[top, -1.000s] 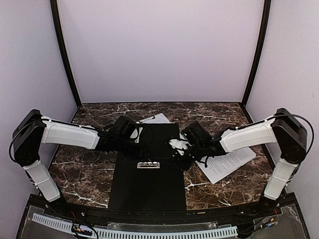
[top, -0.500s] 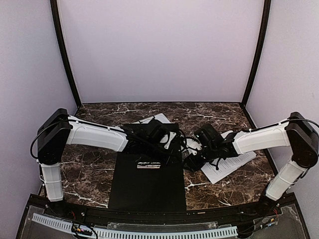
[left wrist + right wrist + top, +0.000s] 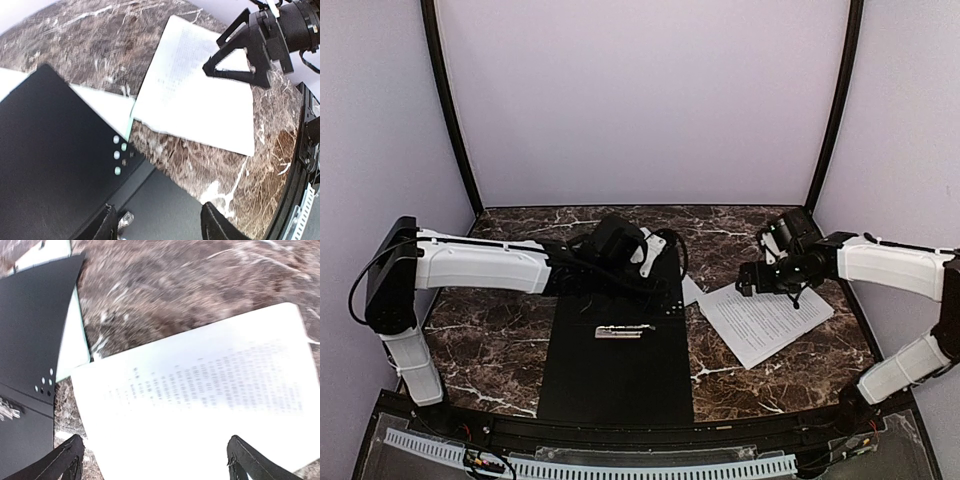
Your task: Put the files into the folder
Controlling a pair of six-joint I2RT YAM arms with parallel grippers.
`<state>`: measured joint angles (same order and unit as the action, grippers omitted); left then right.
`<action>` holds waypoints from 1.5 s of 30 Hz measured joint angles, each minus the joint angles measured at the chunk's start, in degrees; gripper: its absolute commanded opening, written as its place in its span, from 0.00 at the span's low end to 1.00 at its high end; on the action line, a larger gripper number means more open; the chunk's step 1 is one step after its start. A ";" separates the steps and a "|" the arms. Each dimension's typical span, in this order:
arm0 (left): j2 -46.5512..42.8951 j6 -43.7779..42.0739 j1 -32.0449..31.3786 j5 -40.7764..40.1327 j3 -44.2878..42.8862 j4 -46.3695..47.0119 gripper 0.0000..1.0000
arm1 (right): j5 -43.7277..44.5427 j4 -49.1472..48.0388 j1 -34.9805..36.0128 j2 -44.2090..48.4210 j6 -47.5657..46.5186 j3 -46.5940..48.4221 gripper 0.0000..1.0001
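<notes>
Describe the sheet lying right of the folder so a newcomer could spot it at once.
On the marble table, find the open black folder in the middle. Right of it lies a skewed white printed sheet, below the right gripper. It lies in the open; the other pale piece is mostly under the folder.

Dark brown marbled tabletop [image 3: 510, 350] with white veins, enclosed by pale lilac walls [image 3: 640, 100]. Pale green clipboard [image 3: 70, 350] toward the far edge, only partly showing.

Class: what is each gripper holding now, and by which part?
Nothing is held. The left gripper is open over the folder; the right gripper is open above a printed sheet.
</notes>
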<state>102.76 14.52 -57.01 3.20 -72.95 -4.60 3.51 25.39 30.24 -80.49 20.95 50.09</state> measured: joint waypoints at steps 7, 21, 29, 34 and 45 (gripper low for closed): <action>9.20 -5.07 0.00 1.86 -12.74 -0.74 0.85 | -4.92 2.21 -7.65 7.69 6.56 -2.14 0.99; 43.76 -7.65 0.92 13.38 -56.83 -12.26 0.93 | -14.88 6.69 -15.08 17.64 18.16 -14.08 0.99; 53.40 -0.17 5.60 19.71 -66.60 -13.31 0.87 | -17.70 6.88 -15.76 21.18 23.02 -20.06 0.99; 55.28 2.60 8.22 21.81 -68.41 -13.16 0.86 | -18.97 7.41 -15.78 22.80 25.73 -23.28 0.99; 55.58 3.02 7.37 23.82 -68.67 -14.82 0.69 | -20.79 1.60 -16.02 24.46 31.52 -27.21 0.99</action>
<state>158.34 17.54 -49.65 27.03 -141.62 -19.42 -17.28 26.98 14.22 -56.03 52.47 22.87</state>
